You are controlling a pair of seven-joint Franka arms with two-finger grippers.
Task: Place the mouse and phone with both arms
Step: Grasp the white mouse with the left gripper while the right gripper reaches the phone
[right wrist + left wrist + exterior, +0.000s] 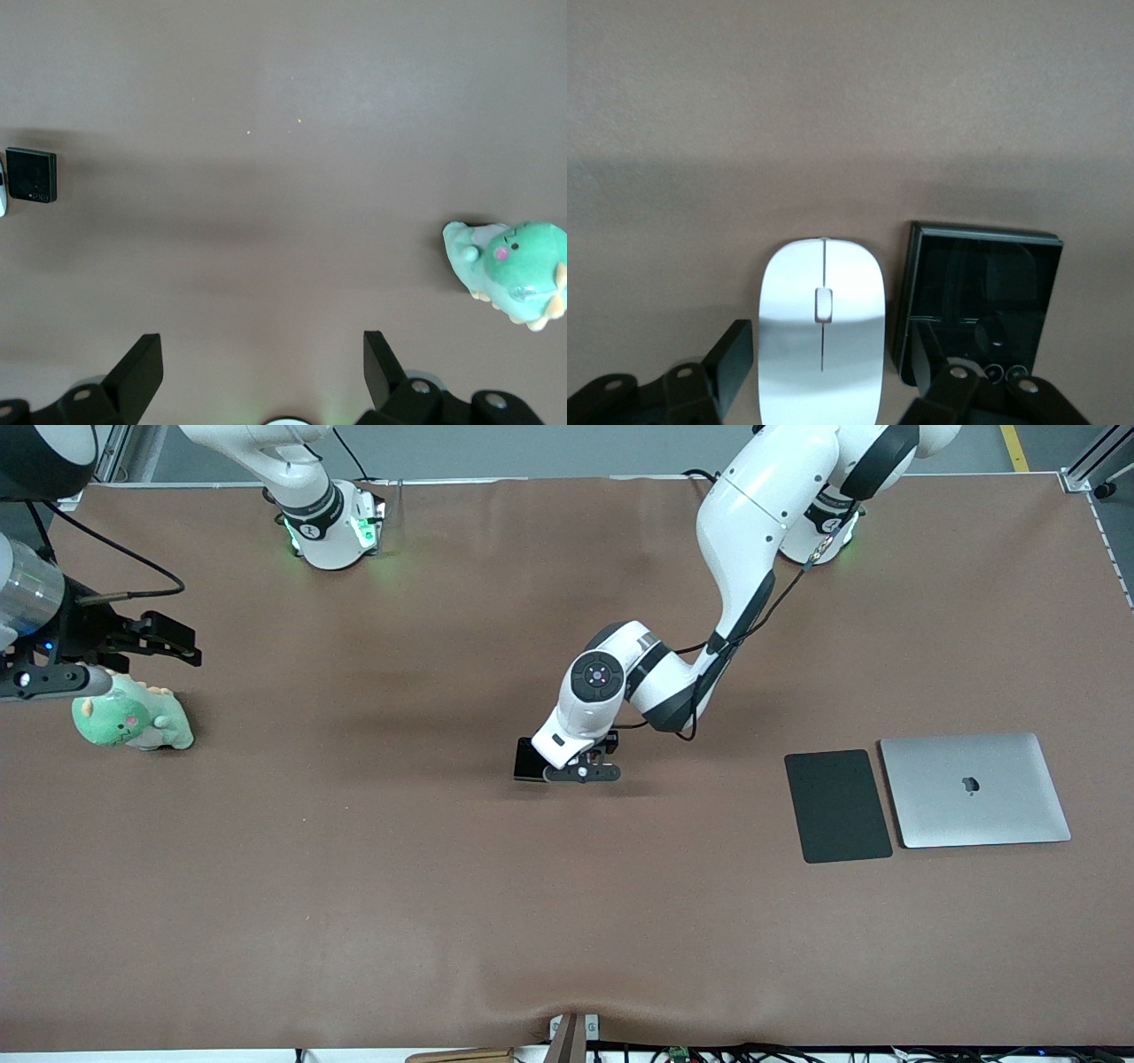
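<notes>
Lying nearest the front camera are a flat black mouse pad [837, 805] and, just beside it toward the left arm's end of the surface [354, 912], a closed silver laptop [974, 789]. Near the middle of the surface the left gripper [580, 772] is reaching down low, and in the left wrist view its fingers [731, 363] are standing one on each side of the white mouse [822, 332], not pressing on it. One of those fingers is over the edge of the black phone [979, 301], which is lying flat on the surface just beside the mouse, toward the right arm's end. At that end the right arm is moving, its gripper [146, 640] hanging over the surface beside a green plush dinosaur [133, 719], with its fingers [133, 376] spread wide and holding nothing.
</notes>
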